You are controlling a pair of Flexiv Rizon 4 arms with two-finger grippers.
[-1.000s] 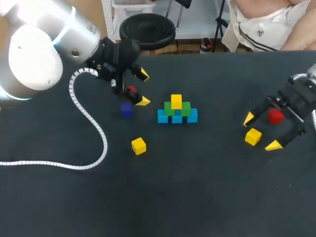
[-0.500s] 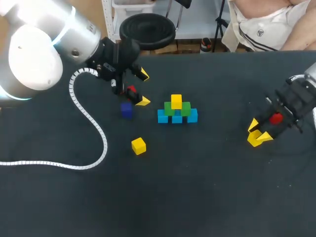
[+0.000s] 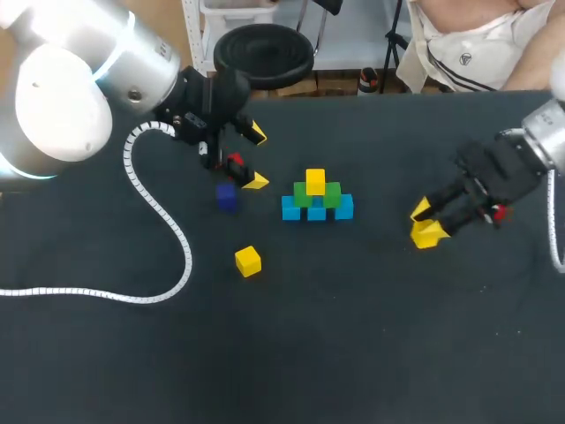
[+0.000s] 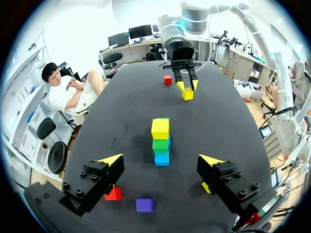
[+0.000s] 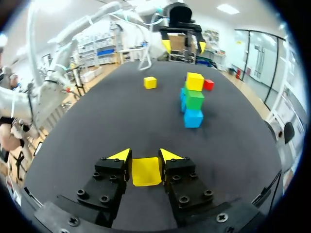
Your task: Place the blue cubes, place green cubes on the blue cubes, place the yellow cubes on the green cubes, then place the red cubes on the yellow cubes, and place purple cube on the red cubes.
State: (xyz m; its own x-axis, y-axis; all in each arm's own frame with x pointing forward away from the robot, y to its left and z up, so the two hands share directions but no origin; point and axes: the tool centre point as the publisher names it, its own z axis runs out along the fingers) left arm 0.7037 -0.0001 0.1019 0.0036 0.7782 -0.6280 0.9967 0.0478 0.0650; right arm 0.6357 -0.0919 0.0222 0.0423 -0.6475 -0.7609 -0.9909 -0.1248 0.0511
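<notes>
Dark worktop (image 3: pixel 353 353) filled the head view: the right tool (image 3: pixel 426 225) was clamped on a yellow cube (image 3: pixel 427 235), well right of the pyramid (image 3: pixel 316 200). The left tool (image 3: pixel 255 157) hung spread by a red cube (image 3: pixel 235 162), near a purple cube (image 3: pixel 226 198). Left wrist view showed its fingers apart, gripping nothing. Right wrist view showed the yellow cube pinched between both fingers, with the pyramid ahead. One risk, I judged: the bulky fingers flanking the cube could knock the pyramid during placing.

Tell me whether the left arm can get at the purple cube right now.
Probably yes: the purple cube lies free close under the open left gripper, only a red cube beside it.
</notes>
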